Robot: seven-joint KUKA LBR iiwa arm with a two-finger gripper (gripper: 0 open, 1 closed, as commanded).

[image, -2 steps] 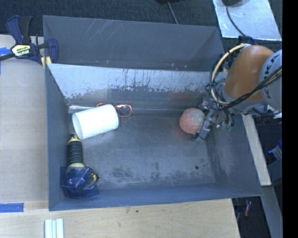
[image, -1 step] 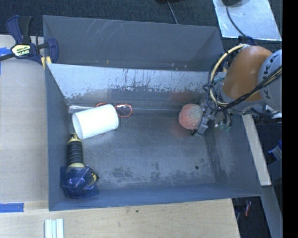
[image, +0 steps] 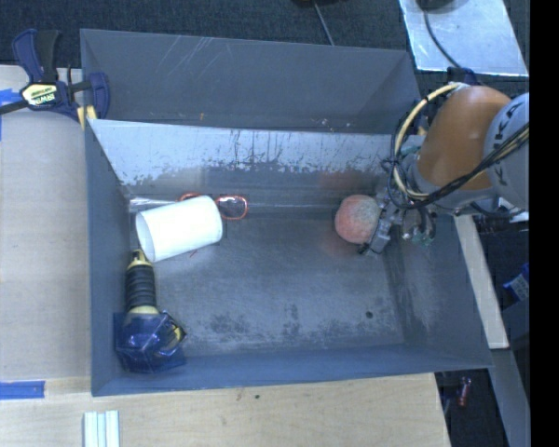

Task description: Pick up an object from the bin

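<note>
1. Pinkish ball (image: 354,218), round with a mottled red and pale surface, lies in the right half of the bin (image: 289,361). It sits on the floor close to where the sloped back wall comes down.
2. The claw (image: 382,234) is down inside the bin at the ball's right side, just beside it and perhaps touching it. Its dark tip overlaps the ball's lower right edge, so I cannot tell whether the claw is apart, together, or clamped on anything.
3. Above the claw, the arm's orange cover (image: 456,142) and its looped cables hang over the right wall of the bin.
4. As I judge it, the task is at the reaching stage. The claw is low and next to the ball, but the ball looks to be resting on the floor, so nothing is lifted yet. A sure grip, the lift and the carry clear of the bin are left to do.
5. Well apart, in the left half, a white cup (image: 179,228) lies on its side. A pair of glasses with thin red-orange frames (image: 233,206) lies just behind it, near the back wall.
6. In the front left corner lies a blue tool (image: 147,329) with a black and yellow handle that points toward the cup.
7. No brand, label or writing can be read on the ball, the cup, the glasses or the tool.
</note>
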